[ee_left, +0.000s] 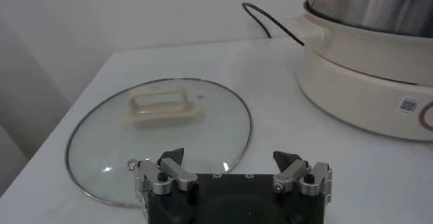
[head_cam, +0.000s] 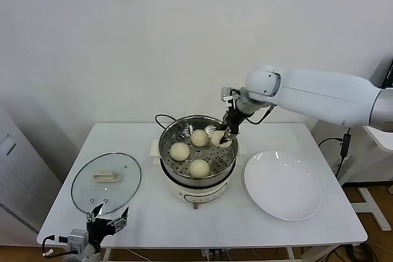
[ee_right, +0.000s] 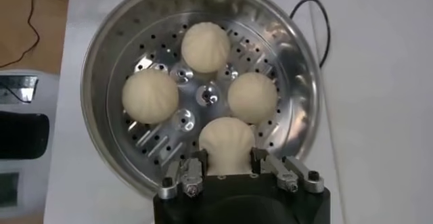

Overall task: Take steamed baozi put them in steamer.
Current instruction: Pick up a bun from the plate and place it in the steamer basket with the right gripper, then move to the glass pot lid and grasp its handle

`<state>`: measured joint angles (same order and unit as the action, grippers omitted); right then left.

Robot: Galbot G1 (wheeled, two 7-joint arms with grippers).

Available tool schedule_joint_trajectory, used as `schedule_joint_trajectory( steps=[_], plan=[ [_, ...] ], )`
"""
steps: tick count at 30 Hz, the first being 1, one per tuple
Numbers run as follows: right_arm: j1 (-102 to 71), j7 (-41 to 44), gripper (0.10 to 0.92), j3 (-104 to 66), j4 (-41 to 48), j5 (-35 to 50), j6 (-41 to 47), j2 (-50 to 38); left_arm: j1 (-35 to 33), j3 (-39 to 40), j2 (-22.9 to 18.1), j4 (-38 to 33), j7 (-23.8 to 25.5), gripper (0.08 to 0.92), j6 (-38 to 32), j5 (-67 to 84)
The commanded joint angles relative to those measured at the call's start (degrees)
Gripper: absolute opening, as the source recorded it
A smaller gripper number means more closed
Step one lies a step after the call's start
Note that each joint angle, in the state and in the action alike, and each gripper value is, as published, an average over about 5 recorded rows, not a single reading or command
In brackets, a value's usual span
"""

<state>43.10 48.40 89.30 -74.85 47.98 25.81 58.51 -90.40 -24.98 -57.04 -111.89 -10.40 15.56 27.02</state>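
The right pincer [ee_right: 229, 166] is clenched on the fourth steamed baozi [ee_right: 227, 144], holding it inside the steamer [head_cam: 169, 136] at mid-frame of the head view, near the right wall. Three other baozi already sit on the perforated floor, and the white plate [head_cam: 282, 185] at lower right is bare. This looks like the last placement: next comes lowering, releasing and lifting clear. The left pincer [ee_left: 233, 168] rests released at lower left, beside the glass lid [ee_left: 159, 137] on the tabletop [head_cam: 153, 213].

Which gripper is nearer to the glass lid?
Left. The left gripper hovers open at the glass lid's near edge; the right gripper is over the steamer, holding a baozi.
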Motion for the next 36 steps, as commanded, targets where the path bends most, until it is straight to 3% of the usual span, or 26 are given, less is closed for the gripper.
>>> schedule_joint_trajectory(
  steps=[1, 10, 25, 30, 36],
  plan=[
    [-4.43, -2.98, 0.416, 0.32, -0.15, -0.93, 1.8, 1.91, 0.04, -0.21, 0.03, 0.08, -0.03, 0.823, -0.03, 0.2],
    [-6.97, -3.93, 0.446, -0.6, 0.67, -3.89, 1.84, 1.75, 0.07, -0.25, -0.1, 0.28, -0.05, 0.823, -0.08, 0.19],
    [-5.54, -2.44, 0.808, -5.69, 1.19, 0.27, 1.69, -1.12, -0.25, -0.72, -0.04, 0.25, -0.12, 0.823, -0.27, 0.33],
    [-3.65, -0.24, 0.822, -9.71, 1.07, 4.35, -0.22, -7.48, -0.36, -1.11, -0.02, -0.07, -0.15, 0.823, -0.29, 0.59],
    [-12.88, -8.07, 0.823, -23.41, -0.58, 10.12, -6.98, -17.72, 0.08, -1.79, -0.4, -0.6, -0.33, 0.823, -0.13, 1.52]
  ],
)
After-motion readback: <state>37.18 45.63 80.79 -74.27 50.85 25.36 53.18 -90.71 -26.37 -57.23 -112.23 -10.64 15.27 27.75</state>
